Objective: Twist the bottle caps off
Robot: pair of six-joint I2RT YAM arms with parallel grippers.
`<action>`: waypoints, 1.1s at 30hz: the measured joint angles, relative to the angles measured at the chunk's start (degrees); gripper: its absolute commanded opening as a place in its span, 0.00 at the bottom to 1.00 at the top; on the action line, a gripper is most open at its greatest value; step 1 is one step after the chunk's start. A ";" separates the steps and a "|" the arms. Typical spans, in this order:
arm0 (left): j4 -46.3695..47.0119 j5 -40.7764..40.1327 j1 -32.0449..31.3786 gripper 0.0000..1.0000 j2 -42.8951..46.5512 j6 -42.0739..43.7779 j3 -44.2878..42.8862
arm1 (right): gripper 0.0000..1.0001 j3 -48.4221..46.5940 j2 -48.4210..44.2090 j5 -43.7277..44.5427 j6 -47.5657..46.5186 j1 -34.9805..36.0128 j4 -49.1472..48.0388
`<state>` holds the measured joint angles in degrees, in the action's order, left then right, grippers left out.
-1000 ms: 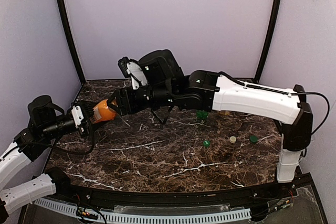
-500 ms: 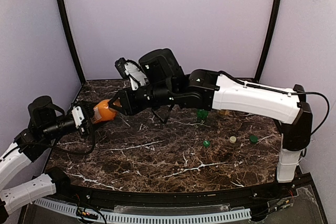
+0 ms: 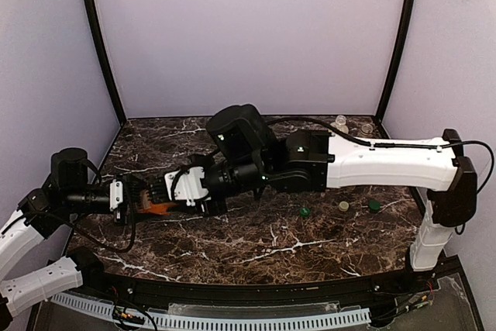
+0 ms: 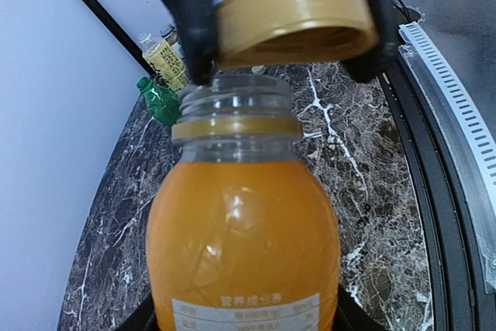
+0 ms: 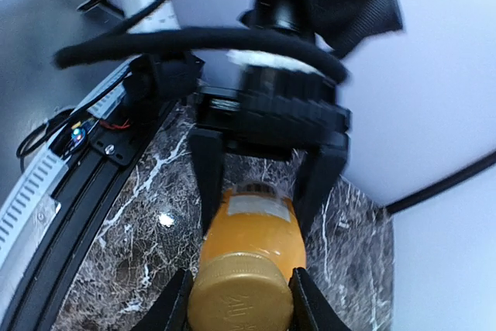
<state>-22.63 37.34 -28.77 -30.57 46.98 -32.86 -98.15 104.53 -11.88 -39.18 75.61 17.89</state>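
The squat orange bottle (image 4: 244,230) lies level in my left gripper (image 3: 136,196), which is shut on its lower body. Its threaded neck (image 4: 232,98) is bare. My right gripper (image 5: 239,304) is shut on the gold cap (image 5: 240,298), which sits tilted just off the neck in the left wrist view (image 4: 291,21). In the top view the orange bottle (image 3: 160,208) shows between the two grippers at the left of the table. A green bottle (image 4: 159,102) and a yellow labelled bottle (image 4: 167,58) stand far behind. The clear bottle cannot be made out for certain.
Three loose caps lie on the marble table at the right: green (image 3: 304,212), cream (image 3: 343,206) and green (image 3: 374,205). Two bottle tops (image 3: 339,122) show behind my right arm at the back. A toothed rail (image 3: 232,319) runs along the near edge.
Both grippers and the orange bottle have moved nearer and lower over the table. My right arm has swung down and flattened out across the middle.
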 measured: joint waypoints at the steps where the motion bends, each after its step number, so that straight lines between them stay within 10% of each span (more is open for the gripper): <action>1: -1.16 0.59 -0.02 0.07 -0.13 0.72 -0.04 | 0.00 0.74 -0.11 -0.17 -4.17 1.01 -0.22; 18: -5.29 0.94 -0.02 0.07 -0.22 3.98 -0.79 | 0.00 13.25 -8.79 17.40 -28.96 3.21 -19.30; 27: 6.21 -4.81 0.00 0.07 1.42 -7.23 2.75 | 0.00 -12.74 1.68 27.06 24.98 -12.28 5.73; 33: 12.41 -7.54 0.00 0.08 1.46 -13.51 4.15 | 0.00 -6.51 2.60 20.46 56.68 -18.86 19.50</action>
<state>-10.22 29.80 -28.77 -29.10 33.47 -28.71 -104.66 107.13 8.58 17.50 56.75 37.39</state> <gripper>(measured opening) 0.550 0.357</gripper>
